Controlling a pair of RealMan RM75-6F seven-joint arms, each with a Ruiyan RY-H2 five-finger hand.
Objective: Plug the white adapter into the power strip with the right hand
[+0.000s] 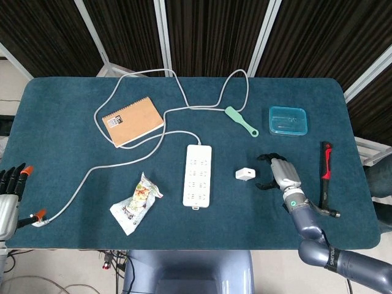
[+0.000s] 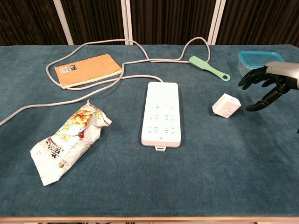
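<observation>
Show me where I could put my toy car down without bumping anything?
Bare cloth lies along the near edge in front of the power strip and snack bag, and in the far left corner behind the notebook. It is crowded around the white adapter, where the right hand hovers.

"What's behind it?"
"Dark pleated curtains [image 1: 208, 33] across the top of the frame, split by white slanting posts [image 1: 162, 30]."
"And below?"
"A teal felt-covered table [image 1: 67, 141] fills the middle; pale floor [image 1: 12, 79] at upper left."
</observation>
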